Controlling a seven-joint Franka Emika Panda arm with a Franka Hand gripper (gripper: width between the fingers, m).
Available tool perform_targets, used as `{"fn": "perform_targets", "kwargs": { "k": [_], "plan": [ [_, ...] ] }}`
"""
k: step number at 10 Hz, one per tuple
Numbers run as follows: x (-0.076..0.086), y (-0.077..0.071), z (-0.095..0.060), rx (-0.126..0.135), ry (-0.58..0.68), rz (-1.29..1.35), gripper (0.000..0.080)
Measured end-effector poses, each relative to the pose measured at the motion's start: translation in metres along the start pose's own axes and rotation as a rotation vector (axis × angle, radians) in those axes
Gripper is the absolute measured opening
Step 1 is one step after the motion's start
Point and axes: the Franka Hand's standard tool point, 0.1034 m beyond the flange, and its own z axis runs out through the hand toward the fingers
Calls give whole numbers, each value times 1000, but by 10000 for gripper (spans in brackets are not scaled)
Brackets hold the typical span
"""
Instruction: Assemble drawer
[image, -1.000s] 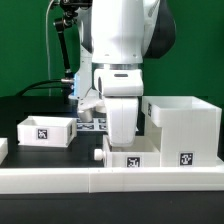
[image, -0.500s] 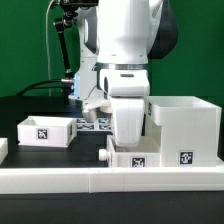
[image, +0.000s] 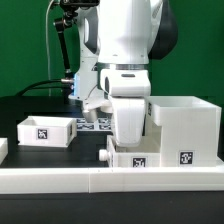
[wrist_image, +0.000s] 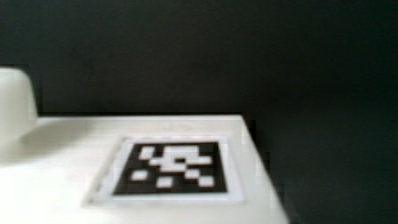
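A: Largest first?
B: The white arm (image: 125, 40), standing mid-scene over the black table (image: 30, 108). Next the drawer's cube housing (image: 190, 125), at the exterior view's right, upright, with a tag low on its front.

A: The low wall in front?
B: The border wall (image: 60, 180), running along the near edge.

A: The trays?
B: The first tray (image: 45, 131) sits well apart at the exterior view's left, open top, tag facing the camera. The second tray (image: 135, 158) is just beside the housing, directly under the gripper (image: 126, 140).

A: The jaws?
B: Cannot tell; the hand body hides the fingertips. The wrist view gives only a white surface with a blurred tag (wrist_image: 173, 168).

A: Behind?
B: The marker board (image: 93, 123), flat.
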Motion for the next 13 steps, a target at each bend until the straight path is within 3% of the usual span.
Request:
{"fn": "perform_targets", "kwargs": {
  "k": [3, 5, 6, 7, 9, 10, 11, 13],
  "plan": [
    [2, 1, 1, 28, -12, -24, 42],
    [2, 1, 1, 28, -12, -22, 42],
    [2, 1, 1, 29, -12, -22, 168],
    [2, 1, 1, 28, -12, -20, 168],
    [6, 5, -10, 16, -13, 11, 474],
    [7, 7, -16, 9, -15, 13, 474],
    [7, 11, -24, 1, -17, 18, 606],
    [2, 18, -41, -12, -24, 22, 639]
  ]
}}
